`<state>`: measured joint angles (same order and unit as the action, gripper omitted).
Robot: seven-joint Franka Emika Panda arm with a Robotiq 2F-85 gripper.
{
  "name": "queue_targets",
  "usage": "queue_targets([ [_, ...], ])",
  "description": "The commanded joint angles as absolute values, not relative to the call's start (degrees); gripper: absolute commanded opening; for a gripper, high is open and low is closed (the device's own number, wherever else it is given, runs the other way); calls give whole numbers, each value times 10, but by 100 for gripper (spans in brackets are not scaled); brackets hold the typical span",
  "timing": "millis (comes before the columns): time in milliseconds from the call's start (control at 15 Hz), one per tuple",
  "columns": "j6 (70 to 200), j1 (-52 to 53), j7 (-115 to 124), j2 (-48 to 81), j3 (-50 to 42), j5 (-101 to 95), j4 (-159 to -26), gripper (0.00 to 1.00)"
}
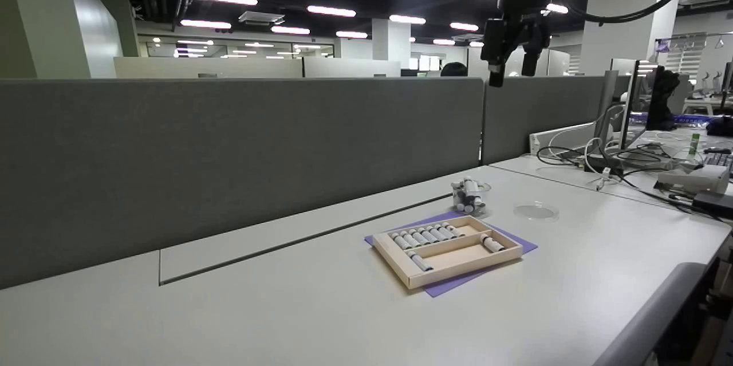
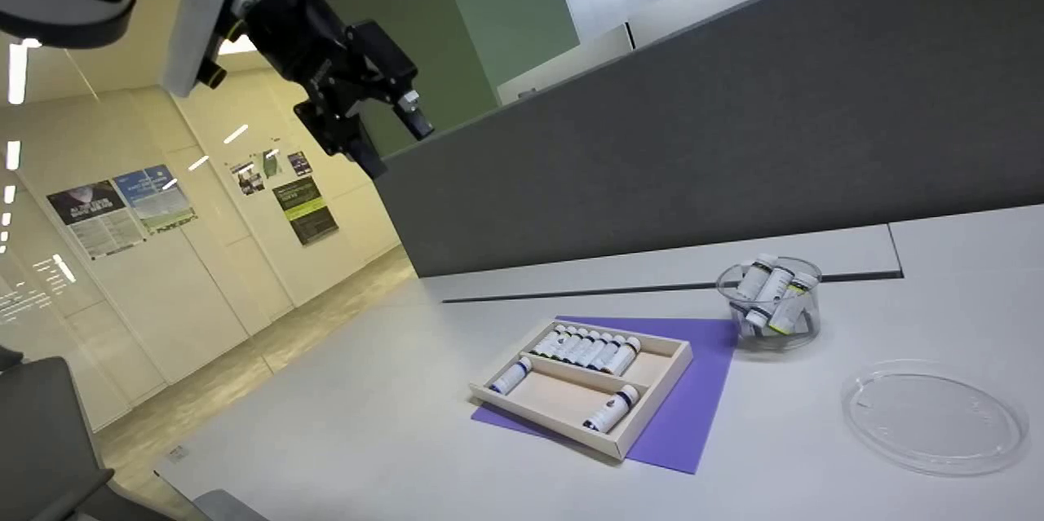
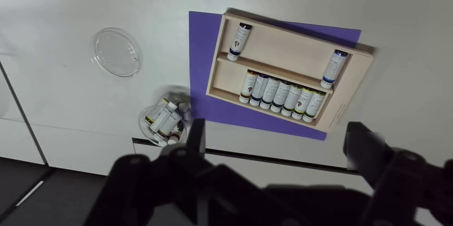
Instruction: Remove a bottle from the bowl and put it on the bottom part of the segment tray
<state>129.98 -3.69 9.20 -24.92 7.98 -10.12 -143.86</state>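
Note:
A clear round bowl [image 2: 803, 335] holds several white bottles [image 2: 771, 293] piled loosely. It also shows in the wrist view [image 3: 140, 119], at lower left. A pale wooden tray [image 2: 563, 399] has two long compartments. The far one in the exterior views holds a row of several bottles [image 2: 583, 347] with bare floor at the end toward the bowl. The near one holds two bottles, one at each end [image 2: 511, 376] [image 2: 612, 409], with bare floor between. My gripper [image 1: 512, 75] is high above the table, open and empty. Its fingers [image 3: 276, 132] are wide apart in the wrist view.
A purple sheet [image 2: 689, 390] lies under the tray. A clear round lid [image 2: 934, 419] lies flat on the table beside the bowl. A grey partition [image 1: 240, 160] stands along the back edge. A monitor [image 1: 630, 102] and loose cables stand at the far right.

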Motion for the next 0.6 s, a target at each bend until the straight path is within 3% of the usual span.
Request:
queue_targets([
  [0,1301,-28,53,-203,41,-87,-1402,100],
  [533,1255,-64,-43,34,-68,0,-1187,100],
])
